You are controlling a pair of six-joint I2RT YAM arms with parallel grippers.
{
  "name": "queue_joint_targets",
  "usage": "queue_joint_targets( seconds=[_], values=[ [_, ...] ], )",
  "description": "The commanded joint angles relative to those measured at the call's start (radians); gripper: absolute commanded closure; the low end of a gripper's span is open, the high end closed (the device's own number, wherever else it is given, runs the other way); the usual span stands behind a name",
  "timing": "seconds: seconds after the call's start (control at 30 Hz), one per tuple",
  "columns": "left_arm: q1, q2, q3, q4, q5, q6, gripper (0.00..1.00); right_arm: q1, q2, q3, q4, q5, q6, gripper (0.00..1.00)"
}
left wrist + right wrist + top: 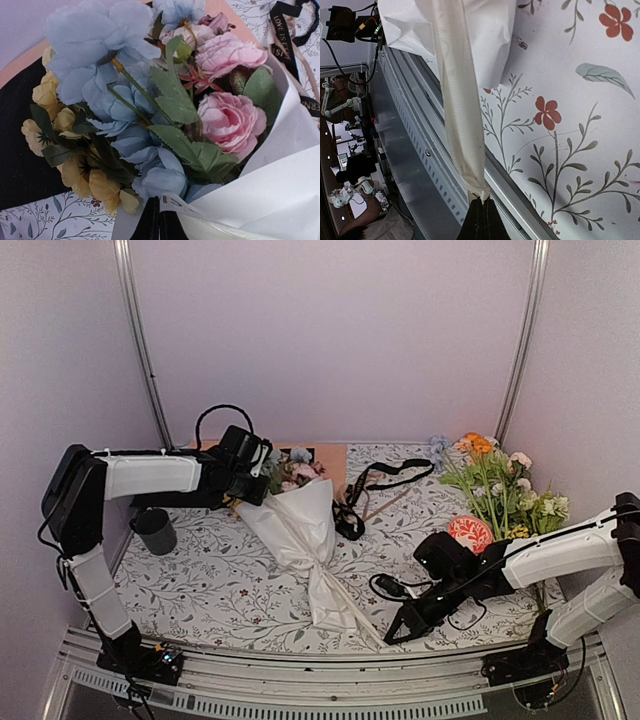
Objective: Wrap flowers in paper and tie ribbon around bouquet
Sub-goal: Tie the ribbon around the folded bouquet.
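Observation:
The bouquet (300, 525) lies across the middle of the floral cloth, a cone of white paper (280, 190) with its wide end toward the back left. Blue, pink and pale yellow flowers (150, 100) fill that end. My left gripper (252, 488) sits at the cone's wide rim. In the left wrist view the left gripper (161, 202) is shut on one end of the cream ribbon (220, 231). The ribbon (360, 615) runs from the cone's narrow part to the front edge, where my right gripper (392, 632) holds it. In the right wrist view the right gripper (481, 199) is shut on the ribbon (460, 110), which stretches taut from it.
A grey cup (155, 530) stands at the left. A black ribbon (385, 475) lies to the right of the bouquet beside a peach sheet (330, 460). Orange-and-yellow sprigs (495, 485) and a red-and-white disc (470, 532) sit at the right. The metal front rail (420, 165) is under the right gripper.

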Motion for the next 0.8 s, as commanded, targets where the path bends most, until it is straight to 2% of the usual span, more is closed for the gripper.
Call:
queue_joint_targets(
  seconds=[0.0, 0.17, 0.77],
  values=[
    [0.067, -0.010, -0.005, 0.054, -0.123, 0.018, 1.00, 0.033, 0.026, -0.115, 0.034, -0.066, 0.057, 0.99],
    [0.078, -0.013, -0.016, 0.058, -0.123, 0.024, 1.00, 0.033, 0.088, -0.198, 0.124, -0.068, 0.066, 0.99],
    [0.110, -0.045, -0.078, 0.078, -0.107, 0.028, 1.00, 0.033, 0.085, -0.246, 0.109, -0.098, 0.050, 0.99]
  ],
)
